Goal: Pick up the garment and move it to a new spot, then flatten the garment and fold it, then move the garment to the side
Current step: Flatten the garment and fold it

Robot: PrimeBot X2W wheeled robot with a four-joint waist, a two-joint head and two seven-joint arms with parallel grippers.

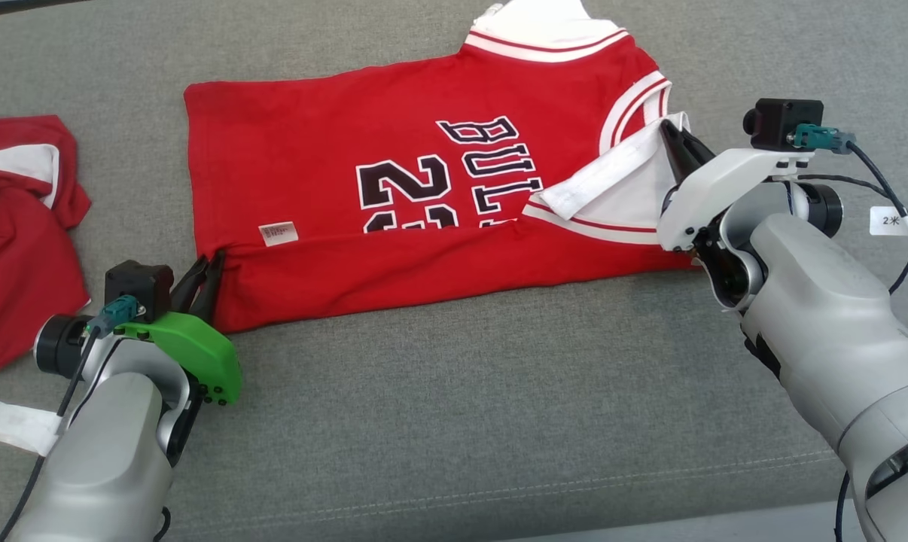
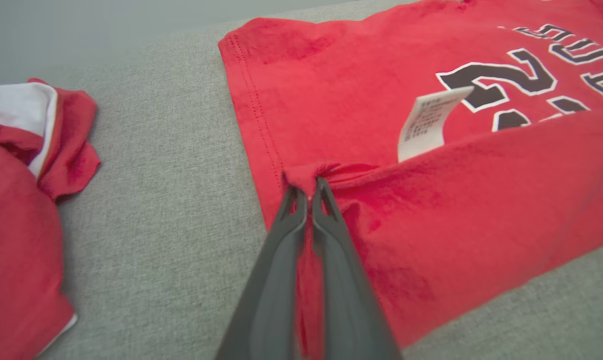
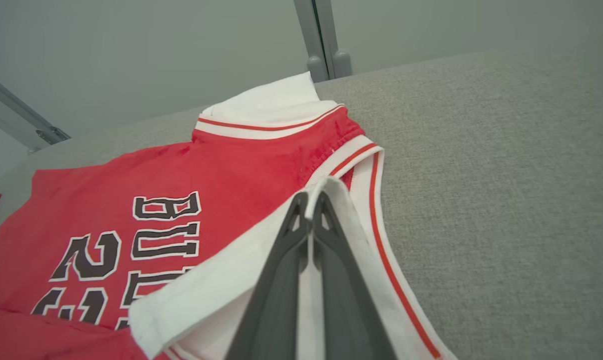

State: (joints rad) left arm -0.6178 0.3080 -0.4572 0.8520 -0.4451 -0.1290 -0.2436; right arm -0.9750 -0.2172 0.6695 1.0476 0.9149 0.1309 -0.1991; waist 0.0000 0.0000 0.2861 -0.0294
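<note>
The garment (image 1: 333,158) is a red jersey with white trim and black lettering, spread on the grey cushion with its near long edge folded over the printed number. My left gripper (image 1: 207,272) is shut on the garment (image 2: 481,210) at the hem end of that fold, red cloth pinched between its fingertips (image 2: 309,192). My right gripper (image 1: 672,139) is shut on the white sleeve edge at the other end of the fold. In the right wrist view white cloth of the garment (image 3: 231,170) runs between the two dark fingers (image 3: 309,207). A white care label (image 1: 278,233) shows at the fold line.
A second red and white garment (image 1: 13,226) lies crumpled at the left edge of the grey cushion (image 1: 461,391). The cushion's front seam runs along the bottom of the head view. Metal frame bars (image 3: 321,40) stand behind the cushion's far edge.
</note>
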